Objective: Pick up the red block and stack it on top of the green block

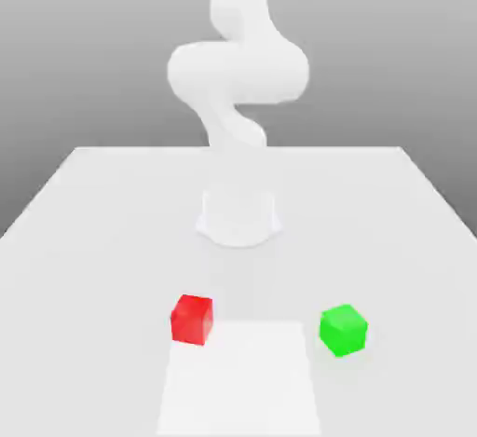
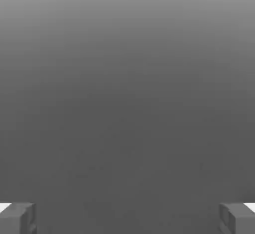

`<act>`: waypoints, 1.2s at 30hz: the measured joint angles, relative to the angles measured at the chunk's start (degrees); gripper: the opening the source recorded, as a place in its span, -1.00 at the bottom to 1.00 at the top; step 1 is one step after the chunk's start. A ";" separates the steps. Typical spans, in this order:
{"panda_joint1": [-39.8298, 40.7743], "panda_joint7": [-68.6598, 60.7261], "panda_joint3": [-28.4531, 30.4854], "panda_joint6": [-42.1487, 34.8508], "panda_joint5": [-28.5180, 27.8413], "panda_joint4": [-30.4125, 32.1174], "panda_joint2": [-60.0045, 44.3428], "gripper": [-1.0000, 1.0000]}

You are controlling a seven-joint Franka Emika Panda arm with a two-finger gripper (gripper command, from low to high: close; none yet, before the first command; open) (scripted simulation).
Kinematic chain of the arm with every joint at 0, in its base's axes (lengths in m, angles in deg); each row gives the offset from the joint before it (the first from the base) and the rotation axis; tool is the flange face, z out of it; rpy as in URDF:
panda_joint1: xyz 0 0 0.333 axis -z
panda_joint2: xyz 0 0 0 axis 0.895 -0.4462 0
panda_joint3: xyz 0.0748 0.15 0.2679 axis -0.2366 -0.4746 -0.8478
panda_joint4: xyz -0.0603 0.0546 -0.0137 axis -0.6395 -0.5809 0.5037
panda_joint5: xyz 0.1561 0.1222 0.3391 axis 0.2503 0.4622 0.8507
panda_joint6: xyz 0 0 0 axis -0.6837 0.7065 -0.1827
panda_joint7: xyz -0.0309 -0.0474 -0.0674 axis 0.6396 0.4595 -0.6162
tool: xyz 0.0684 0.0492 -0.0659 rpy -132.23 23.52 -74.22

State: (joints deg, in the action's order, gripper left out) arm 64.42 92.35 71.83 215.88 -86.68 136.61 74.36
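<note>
We see the red block (image 1: 192,319) and green block (image 1: 343,330) resting apart on the table (image 1: 93,239); our end effector (image 2: 127,218) gapes wide, holding nothing.

I'm looking at a bare simulated test scene, not a real room — a flat, featureless pale grey worktop (image 1: 93,239) against an even grey backdrop, a smooth white robot arm (image 1: 238,76) rising from its round base, and two plain untextured cubes — small red block (image 1: 192,319), small green block (image 1: 343,330).
</note>
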 joint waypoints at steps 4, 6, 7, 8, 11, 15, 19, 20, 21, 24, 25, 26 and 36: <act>1.64 0.84 0.47 5.47 -0.87 7.12 -6.84 0.00; 2.39 1.25 0.87 8.13 -1.29 10.63 -10.20 0.00; 2.79 1.41 1.08 9.48 -1.44 12.41 -11.89 0.00; 3.18 1.57 1.30 10.83 -1.59 14.20 -13.59 0.00; 4.37 2.00 2.07 15.00 -1.93 19.74 -18.88 0.00; 5.89 2.33 3.46 21.17 -2.05 27.74 -26.92 0.00; 6.56 0.90 4.45 31.65 0.12 31.66 -40.57 0.00; 6.81 0.33 4.12 33.76 0.94 31.61 -43.14 0.00; 6.81 -0.30 3.83 35.70 1.81 31.44 -45.47 0.00; 8.58 -1.63 1.64 41.01 3.64 30.70 -51.72 -1.00; 8.58 -1.63 1.64 41.01 3.64 30.70 -51.72 -1.00; 8.59 -1.61 1.64 41.01 3.62 30.70 -51.72 -1.00; 8.75 0.57 2.27 33.74 0.63 31.92 -43.22 -1.00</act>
State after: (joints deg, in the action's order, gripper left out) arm 73.17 92.92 74.09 249.62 -86.05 168.53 31.14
